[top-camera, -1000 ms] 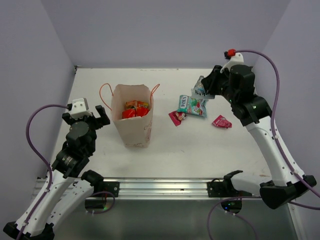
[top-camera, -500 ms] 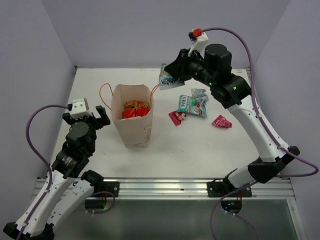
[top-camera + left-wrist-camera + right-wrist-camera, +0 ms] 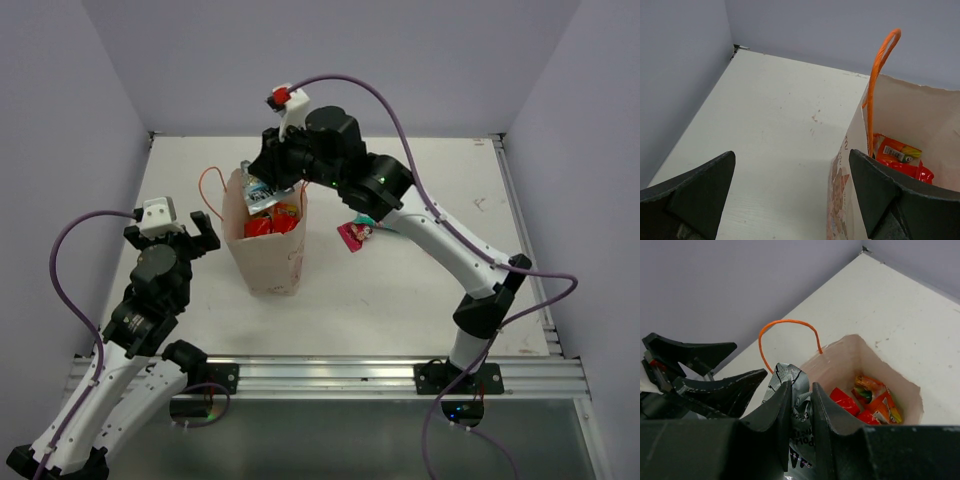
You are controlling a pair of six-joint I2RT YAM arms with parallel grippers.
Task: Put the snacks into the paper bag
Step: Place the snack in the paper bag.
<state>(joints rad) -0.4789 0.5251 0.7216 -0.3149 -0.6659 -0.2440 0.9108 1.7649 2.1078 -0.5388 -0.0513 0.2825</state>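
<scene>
The right arm has swung across from the desk's far right corner. Its right claw now hangs over the mouth of the paper bag, carrying a light blue packet. In the wrist view the claw's fingers are pressed onto that crinkled, silver-backed packet, which dangles above the bag's left rim, beside an orange cord handle. It is over the opening but not yet in, so I judge the step to be one release away from done (provided the packet falls inside the rim and not onto it).

The left claw has not moved. It sits spread wide and holds nothing, near the desk's left edge beside the bag, and its own view looks past the bag's wall.

The count:
- **Bag:** one, upright, left of the desk's middle.
- **Packets inside:** at least three. There are two red packets and a multicoloured packet with orange, yellow and green on it; anything beneath them is hidden.
- **Packets held:** one, the light blue one.
- **Packets loose on the desk:** one magenta packet shows near the middle, with part of a teal one beside it. A second ago three lay there, and the right arm now covers the spot of the third, so I cannot count it.
</scene>
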